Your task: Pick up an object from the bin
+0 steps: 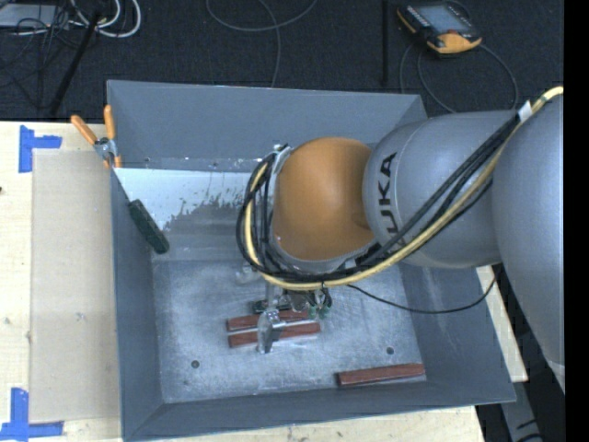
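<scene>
black letters "uka" readable on the grey arm, running upward just beside the orange cover at the wrist.

gripper down low over the floor of the bin, near the bin's middle, right under the orange cover. cannot tell how far open it is, nor whether it has hold of anything: seen from above, with its metal tip crossing a pair of reddish-brown sticks.

pair of sticks lying flat on the floor, side by side and roughly parallel, running from 9 o'clock to 3 o'clock, directly beneath the gripper and poking out on both sides of it.

third brown stick flat on the floor at 4 o'clock from the gripper, well apart, close to the near wall.

dark rod at 10 o'clock, leaning on the left slope.
</scene>
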